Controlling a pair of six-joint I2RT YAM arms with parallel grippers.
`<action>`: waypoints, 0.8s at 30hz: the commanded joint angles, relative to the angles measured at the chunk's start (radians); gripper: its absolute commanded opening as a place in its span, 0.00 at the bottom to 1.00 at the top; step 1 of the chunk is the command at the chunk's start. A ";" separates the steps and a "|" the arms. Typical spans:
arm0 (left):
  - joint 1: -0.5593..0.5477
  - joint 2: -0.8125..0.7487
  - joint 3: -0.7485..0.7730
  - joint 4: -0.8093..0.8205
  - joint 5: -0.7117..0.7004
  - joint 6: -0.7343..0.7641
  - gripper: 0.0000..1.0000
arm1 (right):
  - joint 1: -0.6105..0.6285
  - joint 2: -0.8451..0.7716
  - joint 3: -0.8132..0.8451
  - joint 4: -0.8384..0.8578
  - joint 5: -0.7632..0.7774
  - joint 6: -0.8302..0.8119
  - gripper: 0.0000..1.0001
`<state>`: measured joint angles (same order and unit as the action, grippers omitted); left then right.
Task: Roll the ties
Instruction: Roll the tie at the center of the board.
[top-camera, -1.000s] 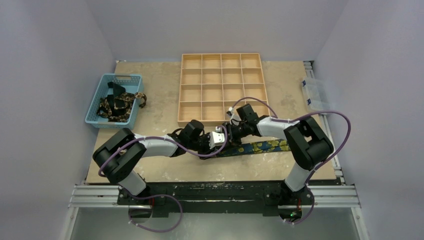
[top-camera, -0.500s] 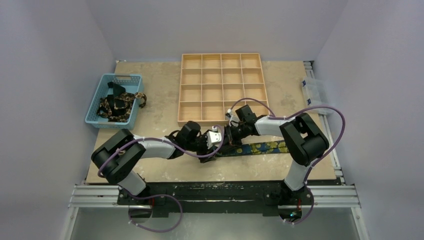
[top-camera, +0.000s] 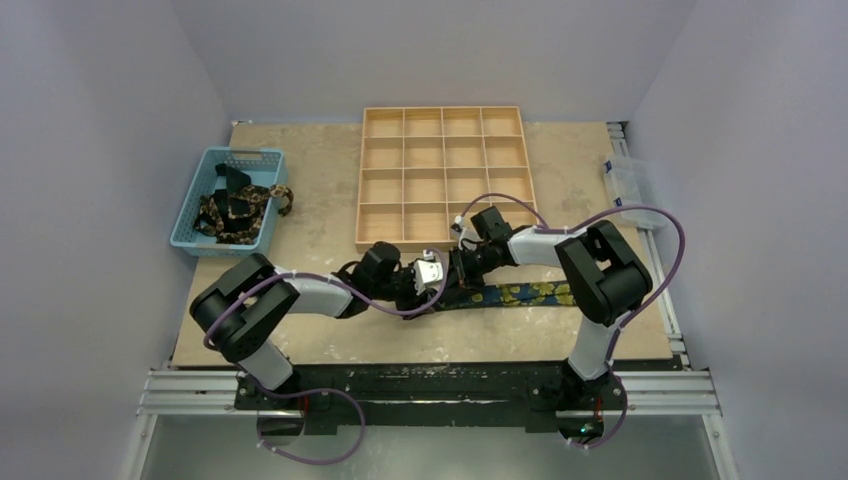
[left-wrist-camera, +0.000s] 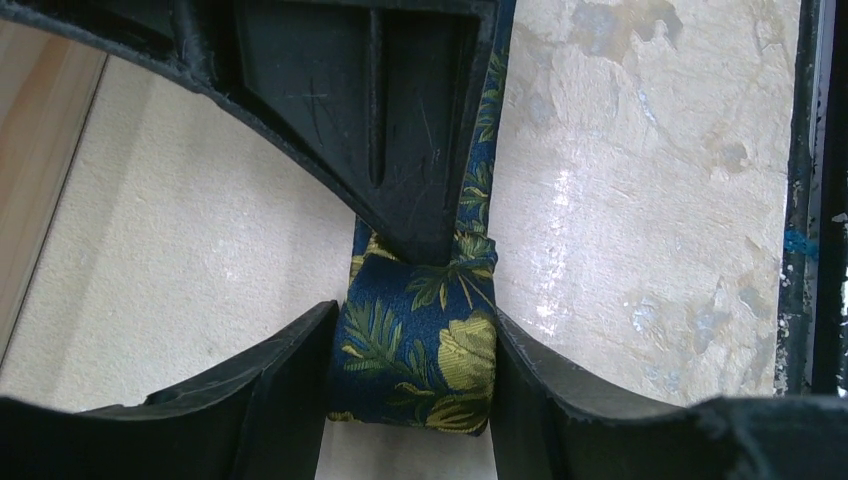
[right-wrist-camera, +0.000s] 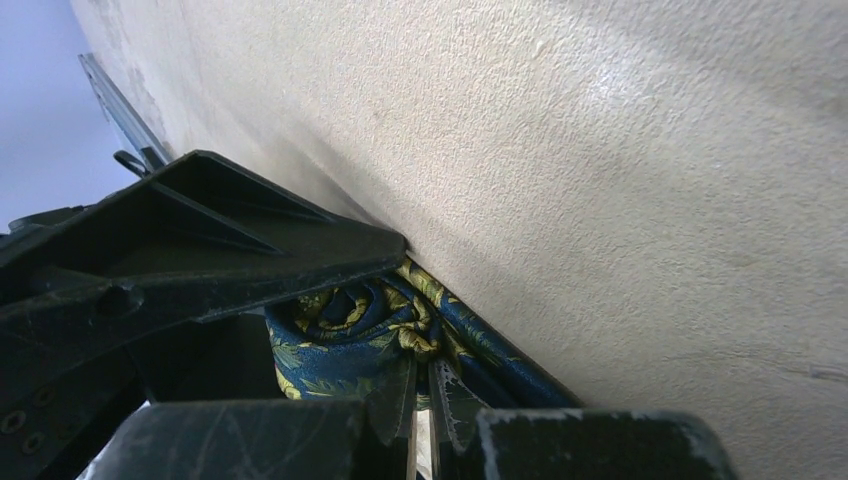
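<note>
Navy-and-gold tie held at its rolled end between two claws

A navy tie (left-wrist-camera: 415, 345) printed with yellow-green leaves and flowers is gripped by the left claw (left-wrist-camera: 415, 375). The rolled-up end is seated between its two black fingers (left-wrist-camera: 290, 385), and both sides of the roll are touched by them. Directly ahead of that claw's fingertips, the right claw (right-wrist-camera: 422, 398) is met head-on. It is clenched, with its tips at the outer side of the roll; whether fabric is nipped between those tips cannot be told. Beneath the right claw and back along its arm, the unrolled length of the tie is laid flat on the pale worktop (top-camera: 320, 215), stretched toward the right edge. On the far side of both claws, a wooden tray (top-camera: 442, 108) divided into square compartments is set on the worktop, its near rim just beside them. Well away to the left of the left claw, past its arm, a blue basket (top-camera: 245, 157) is seen. Further ties (top-camera: 238, 208) of dark, gold-patterned fabric are heaped in it, with one end draped over its right rim.
</note>
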<state>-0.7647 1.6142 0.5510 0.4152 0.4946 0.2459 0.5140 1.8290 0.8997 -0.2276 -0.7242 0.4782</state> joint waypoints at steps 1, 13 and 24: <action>-0.016 0.035 0.015 0.055 0.006 0.021 0.51 | -0.003 0.057 -0.021 -0.091 0.170 -0.020 0.00; -0.051 0.044 0.117 -0.260 -0.091 0.072 0.21 | -0.054 -0.140 0.021 -0.181 0.052 0.011 0.40; -0.079 0.078 0.193 -0.351 -0.113 0.065 0.25 | -0.025 -0.151 -0.009 0.003 -0.052 0.135 0.44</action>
<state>-0.8330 1.6569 0.7216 0.1577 0.4023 0.3065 0.4675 1.6505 0.8879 -0.2905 -0.7395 0.5766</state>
